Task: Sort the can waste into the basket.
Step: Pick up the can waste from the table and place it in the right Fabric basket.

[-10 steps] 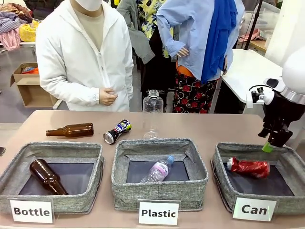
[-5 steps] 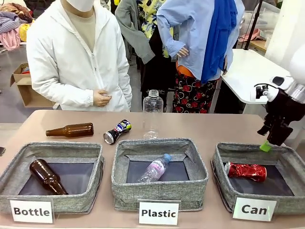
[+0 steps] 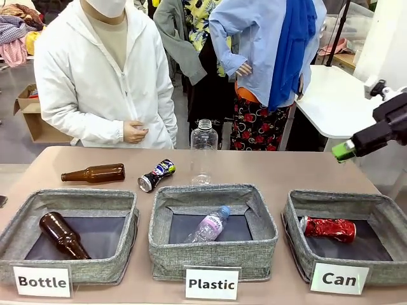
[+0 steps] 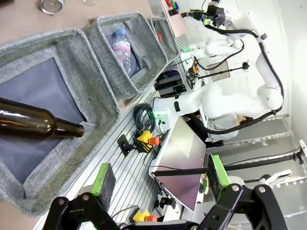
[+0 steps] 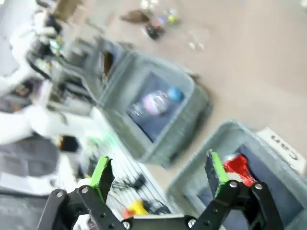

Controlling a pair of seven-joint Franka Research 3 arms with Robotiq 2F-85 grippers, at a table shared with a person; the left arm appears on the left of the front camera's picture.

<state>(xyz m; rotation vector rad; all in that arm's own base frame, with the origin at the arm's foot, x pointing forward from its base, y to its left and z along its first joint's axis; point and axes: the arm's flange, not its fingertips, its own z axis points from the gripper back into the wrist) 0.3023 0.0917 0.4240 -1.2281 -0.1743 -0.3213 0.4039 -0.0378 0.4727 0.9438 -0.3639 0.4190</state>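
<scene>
A crushed shiny red can (image 3: pixel 328 229) lies inside the grey "Can" basket (image 3: pixel 293 211) at the right. The black can (image 3: pixel 156 175) with the coloured label lies on its side on the table behind the middle bin. My right gripper (image 3: pixel 344 151) hangs high at the far right, above and behind the basket, open and empty. The blurred right wrist view shows its open fingers (image 5: pixel 158 175) above the basket (image 5: pixel 225 135) and the red can (image 5: pixel 236 166). My left gripper (image 4: pixel 159 177) stands open and empty near the "Bottle" bin.
The "Bottle" bin (image 3: pixel 19 219) holds a brown bottle (image 3: pixel 62 236). The "Plastic" bin (image 3: pixel 165 219) holds a clear bottle (image 3: pixel 208 225). Another brown bottle (image 3: pixel 95 173) and an upright clear bottle (image 3: pixel 203 151) sit on the table. A person in white stands at the far side.
My right gripper has risen from just over the Can basket and swung up to the right. The red can has rolled a little and settled flat in the basket.
</scene>
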